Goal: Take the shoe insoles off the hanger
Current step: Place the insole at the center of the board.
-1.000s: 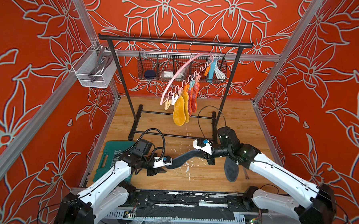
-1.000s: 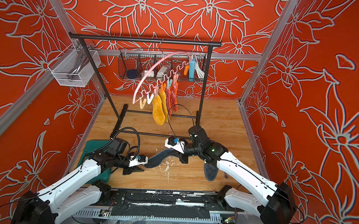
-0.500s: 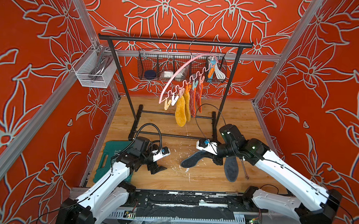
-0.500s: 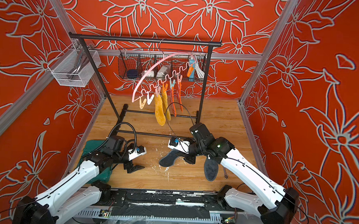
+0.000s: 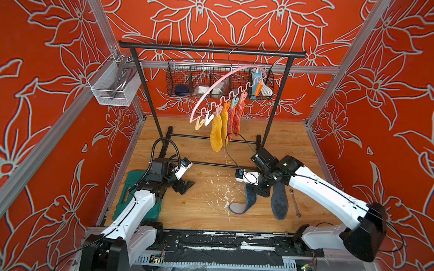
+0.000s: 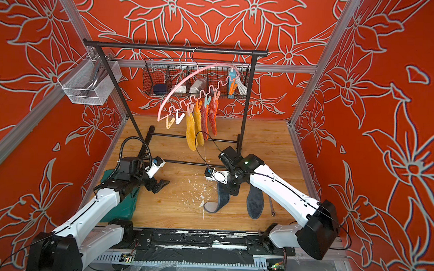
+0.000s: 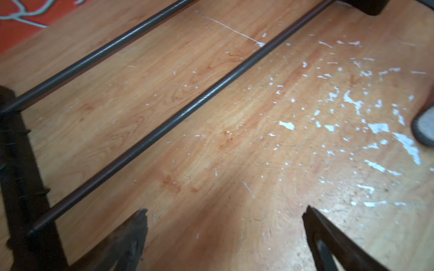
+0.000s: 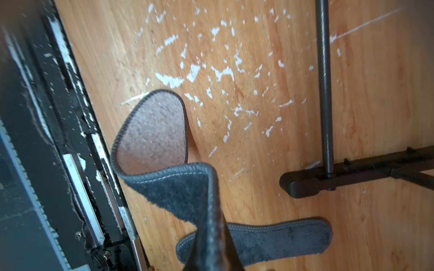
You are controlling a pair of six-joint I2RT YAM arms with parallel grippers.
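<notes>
The pink hanger [image 5: 220,83] hangs tilted on the black rack in both top views. Two yellow shoe insoles [image 5: 216,133] and two red-pink ones [image 5: 234,119] are clipped to it. My right gripper [image 5: 262,191] is shut on a dark grey insole [image 8: 169,187], which bends down so its free end rests on the wooden floor [image 6: 218,201]. A second dark grey insole [image 5: 278,201] lies flat just right of it [image 8: 270,241]. My left gripper [image 7: 225,211] is open and empty low over the floor, left of centre [image 5: 186,186].
The black rack [image 5: 209,49] has floor bars [image 7: 164,122] just beyond my left gripper. A wire basket [image 5: 219,91] hangs behind the hanger, and a white mesh basket [image 5: 112,86] on the left wall. A green case [image 5: 122,200] lies under the left arm. A wrench [image 5: 294,202] lies by the flat insole.
My left gripper opened, let go of the dark grey insole and drew back left. The right gripper kept its end, and the freed end dropped to the floor. The hanger swung slightly.
</notes>
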